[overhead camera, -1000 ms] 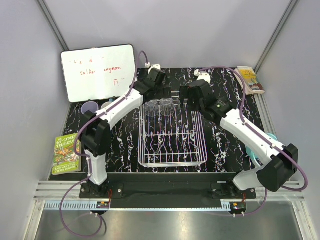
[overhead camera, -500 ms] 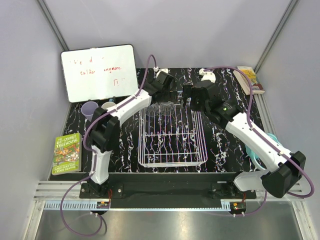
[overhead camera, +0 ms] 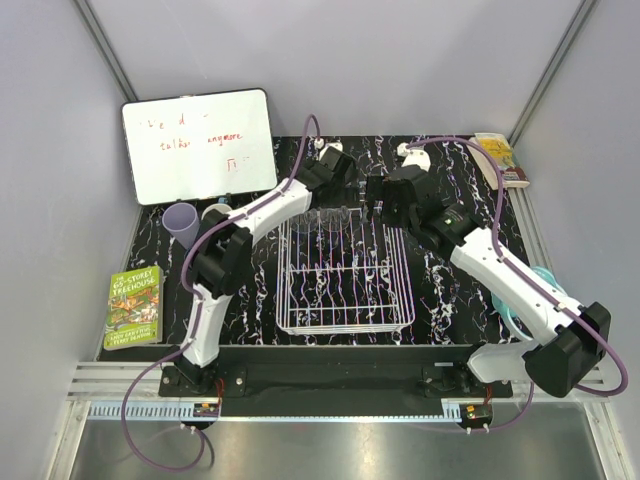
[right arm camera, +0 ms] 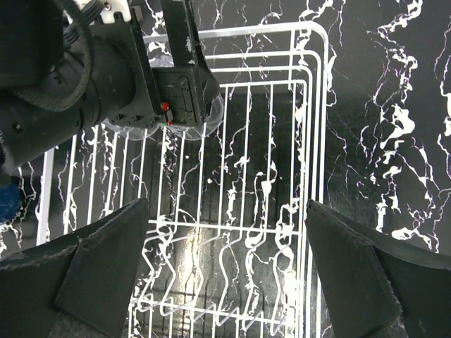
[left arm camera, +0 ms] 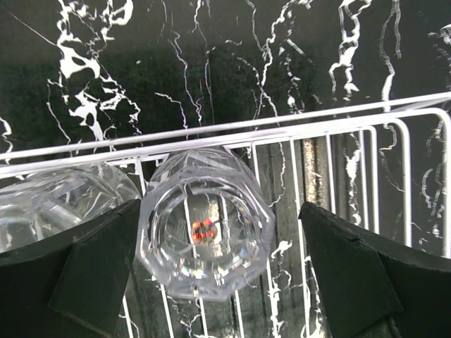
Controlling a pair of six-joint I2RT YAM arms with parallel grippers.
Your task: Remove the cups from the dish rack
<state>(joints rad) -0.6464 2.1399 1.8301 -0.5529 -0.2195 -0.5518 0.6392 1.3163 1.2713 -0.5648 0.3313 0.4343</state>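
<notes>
Two arms reach over the black marbled bench [overhead camera: 250, 300] toward the far end of the white wire dish rack [overhead camera: 345, 328], which sits mid-bench with most of its grid bare. The left end effector [left arm camera: 220, 206] is spread wide astride a clear faceted glass [left arm camera: 206, 236] standing against the rack's far wall. Its right finger is well apart from the glass and its left finger is close against it, though I cannot tell whether that one touches. A second glass [left arm camera: 56, 204] sits just beside the first, partly hidden by that left finger. The right end effector [right arm camera: 227, 203] is also wide and holds nothing, hovering over the rack's open grid near the left wrist. A lavender tumbler [overhead camera: 181, 222] stands out on the bench near the whiteboard [overhead camera: 197, 145]. The step in hand looks like grasping a glass. Next, the left fingers need to settle around it, close gently on the slick faceted wall, and lift it straight up over the rim without knocking its neighbour.
</notes>
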